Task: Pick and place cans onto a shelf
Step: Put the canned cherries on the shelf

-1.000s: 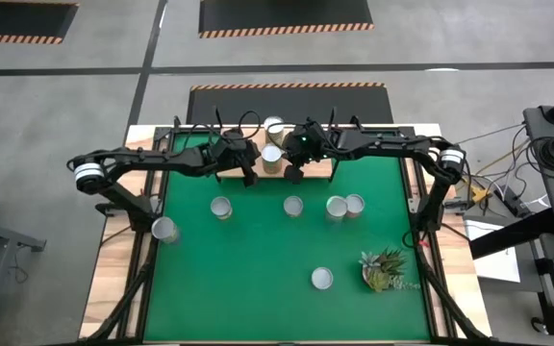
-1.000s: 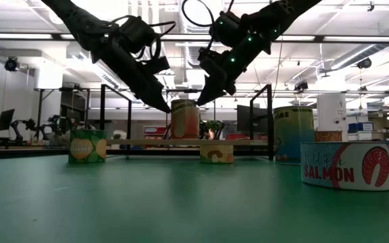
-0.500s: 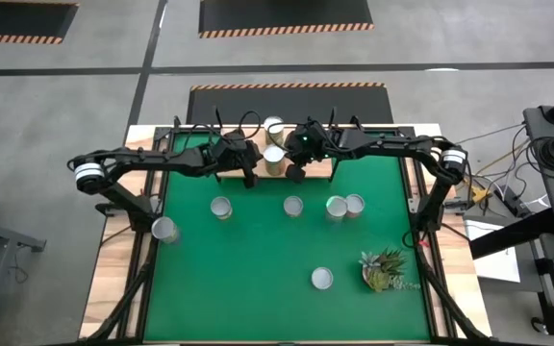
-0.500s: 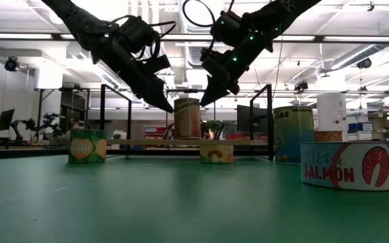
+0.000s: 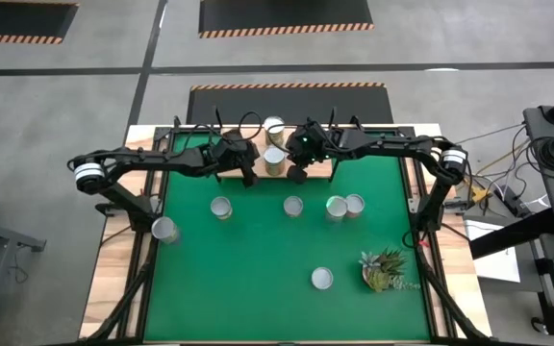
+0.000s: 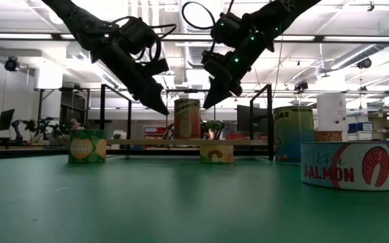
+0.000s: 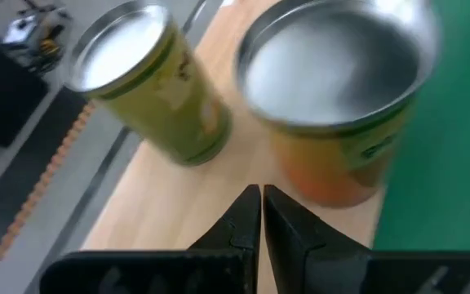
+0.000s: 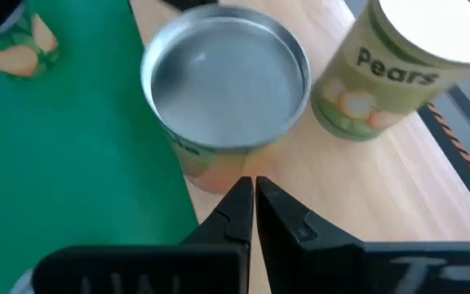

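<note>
Both hands, left hand (image 5: 251,179) and right hand (image 5: 296,175), hover with fingers pressed together flanking the orange can (image 5: 273,160) standing on the shelf (image 5: 320,169) at upper centre, seemingly to nudge it beside the pears can (image 8: 398,69).

Two cans, an orange-labelled can (image 5: 274,160) and a Pears can (image 5: 274,126), are stood upright on the light-wood shelf (image 5: 323,170). Six more cans (image 5: 293,206) are spread upright over the tabletop.
</note>
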`<state>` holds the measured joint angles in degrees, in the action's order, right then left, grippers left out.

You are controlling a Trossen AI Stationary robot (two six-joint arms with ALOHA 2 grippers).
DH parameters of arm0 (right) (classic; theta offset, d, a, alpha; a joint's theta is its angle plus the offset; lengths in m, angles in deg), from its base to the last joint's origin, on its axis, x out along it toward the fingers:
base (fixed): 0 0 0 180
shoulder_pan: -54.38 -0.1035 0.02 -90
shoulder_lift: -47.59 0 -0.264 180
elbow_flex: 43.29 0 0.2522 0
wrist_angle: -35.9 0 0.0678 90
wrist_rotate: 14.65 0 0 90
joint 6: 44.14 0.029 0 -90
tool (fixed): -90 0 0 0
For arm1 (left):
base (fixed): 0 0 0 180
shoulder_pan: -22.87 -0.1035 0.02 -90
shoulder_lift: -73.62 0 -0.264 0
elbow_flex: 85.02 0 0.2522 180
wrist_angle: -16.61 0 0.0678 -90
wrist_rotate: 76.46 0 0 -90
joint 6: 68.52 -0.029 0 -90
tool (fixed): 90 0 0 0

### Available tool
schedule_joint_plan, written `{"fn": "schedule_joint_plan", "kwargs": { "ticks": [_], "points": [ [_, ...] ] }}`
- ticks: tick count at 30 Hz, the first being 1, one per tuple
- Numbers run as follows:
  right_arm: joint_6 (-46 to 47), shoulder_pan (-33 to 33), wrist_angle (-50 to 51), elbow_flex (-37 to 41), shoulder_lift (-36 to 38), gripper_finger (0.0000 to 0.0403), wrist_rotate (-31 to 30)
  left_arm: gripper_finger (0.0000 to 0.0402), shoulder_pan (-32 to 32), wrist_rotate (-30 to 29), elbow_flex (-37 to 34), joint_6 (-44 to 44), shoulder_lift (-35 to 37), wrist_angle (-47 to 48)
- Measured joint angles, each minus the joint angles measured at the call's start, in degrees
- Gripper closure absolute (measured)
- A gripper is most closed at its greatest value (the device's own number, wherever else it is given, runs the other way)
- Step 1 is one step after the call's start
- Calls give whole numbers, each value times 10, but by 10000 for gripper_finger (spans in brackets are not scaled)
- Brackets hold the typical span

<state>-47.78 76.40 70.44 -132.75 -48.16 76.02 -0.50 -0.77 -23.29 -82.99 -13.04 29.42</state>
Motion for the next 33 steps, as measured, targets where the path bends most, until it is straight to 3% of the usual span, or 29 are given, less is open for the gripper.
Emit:
{"fn": "schedule_joint_plan", "kwargs": {
  "ticks": [6,13,19,25,29,33],
  "points": [
    [12,-6,70,-22,31,394,-29,402,5,-9,0,1,16,24],
    [105,-73,174,-26,102,394,0,402,58,4,0,34,93,78],
    [259,-173,289,-25,129,394,14,402,123,4,0,13,165,102],
    [501,-233,409,-24,124,391,13,402,144,4,0,-4,210,100],
    [571,-242,443,-24,117,362,21,402,143,4,0,-2,223,99],
    [644,-242,471,-24,111,298,-7,402,143,4,0,-10,228,95]
  ]
}}
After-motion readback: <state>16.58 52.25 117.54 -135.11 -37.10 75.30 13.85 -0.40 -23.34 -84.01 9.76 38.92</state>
